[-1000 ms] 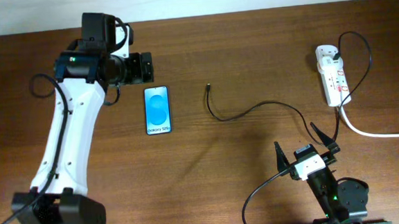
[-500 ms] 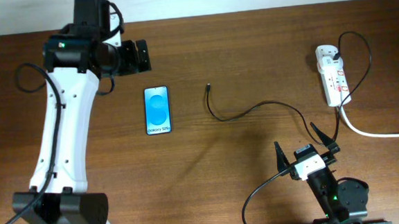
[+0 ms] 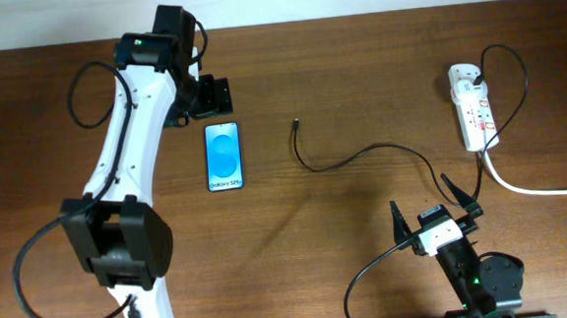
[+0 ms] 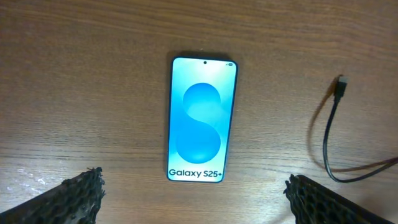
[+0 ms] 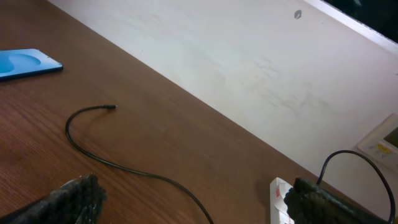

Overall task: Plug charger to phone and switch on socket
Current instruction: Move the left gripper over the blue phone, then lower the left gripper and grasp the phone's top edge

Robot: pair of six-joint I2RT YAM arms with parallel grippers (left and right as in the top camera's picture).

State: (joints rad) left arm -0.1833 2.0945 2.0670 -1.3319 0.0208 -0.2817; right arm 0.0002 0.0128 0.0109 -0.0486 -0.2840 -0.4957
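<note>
Brown wood of the worktop (image 3: 270, 268) shows between the phone (image 3: 223, 156) and the loose tip of the charger (image 3: 362, 153), so to my eye the job has not really begun: nothing is plugged into the phone, and neither gripper is near the socket (image 3: 473, 108). The phone lies flat and lit blue, left of the worktop's middle and nearer the far edge, its text strip toward the near edge. The charger's small connector rests on the wood to the phone's right, apart from it, and the thin black cable curves off toward the right edge. Its other end seems to run up to the socket, which sits close to the far right corner with its thick white cord (image 3: 542, 191) trailing off the right edge. Whether the switches are on I cannot tell from here. What is left, I judge, is everything: lift the tip, seat it in the phone, press the switch. The left gripper (image 4: 196, 198) hangs in the air over the phone's patch of wood, jaws spread wide, gripping and touching nothing. The right gripper (image 3: 431, 210) sits by the near edge, right of the middle, likewise spread wide and empty, with the cable passing close by.
</note>
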